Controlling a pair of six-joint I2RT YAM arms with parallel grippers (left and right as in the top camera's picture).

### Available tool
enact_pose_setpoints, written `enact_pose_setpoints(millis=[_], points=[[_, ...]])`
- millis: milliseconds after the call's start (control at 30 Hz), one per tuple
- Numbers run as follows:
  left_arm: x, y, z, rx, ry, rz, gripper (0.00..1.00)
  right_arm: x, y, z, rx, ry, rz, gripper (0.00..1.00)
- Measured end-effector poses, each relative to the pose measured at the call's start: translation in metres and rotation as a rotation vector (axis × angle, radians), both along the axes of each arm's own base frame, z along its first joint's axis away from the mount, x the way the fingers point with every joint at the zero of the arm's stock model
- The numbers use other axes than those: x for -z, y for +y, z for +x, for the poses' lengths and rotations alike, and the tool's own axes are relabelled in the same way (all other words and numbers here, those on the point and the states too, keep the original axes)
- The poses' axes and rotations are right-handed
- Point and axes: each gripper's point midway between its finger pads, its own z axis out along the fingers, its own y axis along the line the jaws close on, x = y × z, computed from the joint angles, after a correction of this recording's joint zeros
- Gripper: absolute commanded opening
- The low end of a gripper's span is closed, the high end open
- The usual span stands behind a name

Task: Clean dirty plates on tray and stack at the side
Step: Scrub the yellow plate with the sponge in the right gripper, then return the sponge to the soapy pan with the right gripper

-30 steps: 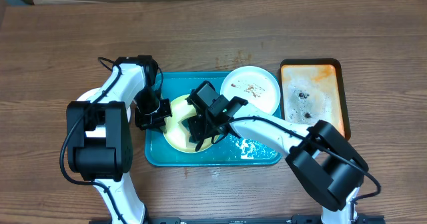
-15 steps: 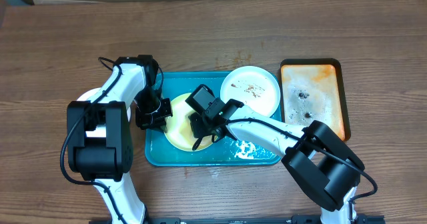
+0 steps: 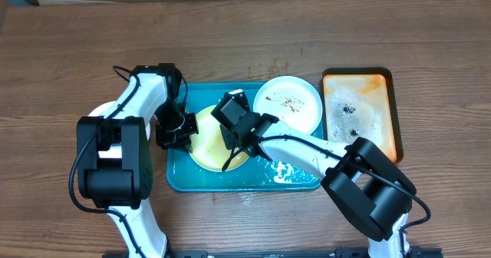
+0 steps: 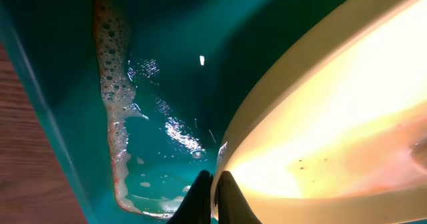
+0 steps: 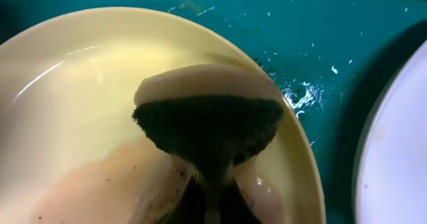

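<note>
Closest to the robot's side, the teal tray (image 3: 230, 183) lies flat on the desk (image 3: 245, 35), with white suds (image 3: 285, 170) pooled toward its near right corner. In the tray's left half sits the pale yellow plate (image 3: 201, 143) (wet, with a few brown flecks and a pinkish film on it). The left gripper (image 4: 213, 201) is pressed together on that plate's left rim, one finger on either side of the edge. The right gripper (image 5: 210, 197) is pinching a sponge (image 5: 210, 127), its dark scouring side showing, over the plate's inside near the right rim. Farther back, a white plate (image 3: 295, 104) with brown smears overlaps the tray's far right corner. To its right, just beside the teal one, lies an orange tray (image 3: 360, 104), stained and wet.
</note>
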Motion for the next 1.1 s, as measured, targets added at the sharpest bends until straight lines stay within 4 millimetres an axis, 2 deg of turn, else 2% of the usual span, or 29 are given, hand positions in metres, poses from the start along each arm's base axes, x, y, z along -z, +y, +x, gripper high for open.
enact_pose_setpoints(millis=[200,300,400,467,533,633,667,700,833,967,1100], points=[[0.000,0.000,-0.001,0.001,0.004,0.001,0.04,-0.017,-0.002,0.008,-0.021,-0.041,-0.013,0.04],[0.000,0.000,-0.001,0.001,0.005,0.001,0.04,-0.041,-0.009,0.013,-0.009,-0.071,0.002,0.04],[0.000,0.000,-0.001,0.001,0.006,0.001,0.04,-0.071,-0.024,0.016,0.012,-0.091,0.010,0.04],[0.000,0.000,-0.001,0.001,0.006,0.001,0.04,-0.084,-0.036,0.016,0.031,-0.088,0.001,0.04],[0.000,0.000,-0.001,0.001,0.006,0.001,0.04,-0.088,-0.054,0.014,0.059,-0.061,-0.027,0.04],[0.000,0.000,-0.001,0.001,0.006,0.001,0.04,-0.081,-0.091,0.012,0.126,0.014,-0.093,0.04],[0.000,0.000,-0.001,0.001,0.006,0.001,0.04,-0.080,-0.097,0.012,0.136,0.025,-0.102,0.04],[0.000,0.000,-0.001,0.001,0.006,0.001,0.04,-0.075,-0.115,0.011,0.174,0.064,-0.132,0.04],[0.000,0.000,-0.001,0.001,0.006,0.001,0.04,-0.069,-0.166,0.015,0.296,0.145,-0.178,0.04],[-0.001,0.000,-0.001,0.001,0.006,0.001,0.04,-0.065,-0.208,0.022,0.416,0.206,-0.163,0.04],[-0.005,0.002,0.000,0.002,-0.010,0.009,0.04,-0.063,-0.241,0.030,0.497,0.256,-0.102,0.04]])
